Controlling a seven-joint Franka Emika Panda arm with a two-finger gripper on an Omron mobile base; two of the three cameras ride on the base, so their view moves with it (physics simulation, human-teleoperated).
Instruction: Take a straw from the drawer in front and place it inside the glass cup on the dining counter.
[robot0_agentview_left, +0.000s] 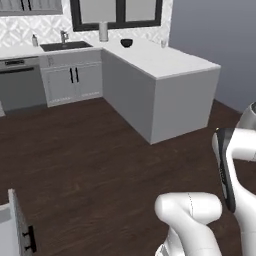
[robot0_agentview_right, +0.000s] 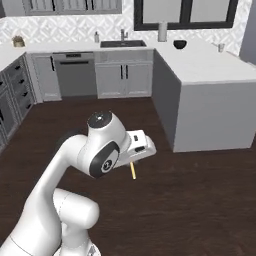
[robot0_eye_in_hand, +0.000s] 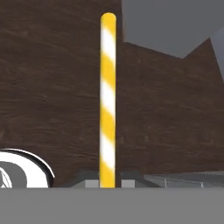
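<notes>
The claw (robot0_eye_in_hand: 107, 181) is clamped on the thin yellow-and-white striped straw (robot0_eye_in_hand: 108, 96). In the hand view the straw stands straight out between the two small dark finger tips (robot0_eye_in_hand: 89, 180), which press against its lower end on either side, and it runs up over the dark brown wooden floor (robot0_eye_in_hand: 52, 87). In the right base view the same straw (robot0_agentview_right: 132, 170) hangs as a short yellow stick below the white hand, above the floor and well apart from any bench.

The small whitish translucent glass cup (robot0_agentview_right: 220, 47) stands near the far corner of the large white marble bench (robot0_agentview_right: 210, 67), the peninsula with flat grey sides that juts into the room; in the left base view the cup (robot0_agentview_left: 163, 43) is at the far right of that top. A black bowl (robot0_agentview_left: 126, 43) sits on the same bench, well apart from the cup and closer to the black-framed window (robot0_agentview_left: 116, 14).

At the lower left edge of the left base view, a grey drawer (robot0_agentview_left: 15, 227) with a short black bar handle (robot0_agentview_left: 31, 239) stands pulled open.
</notes>
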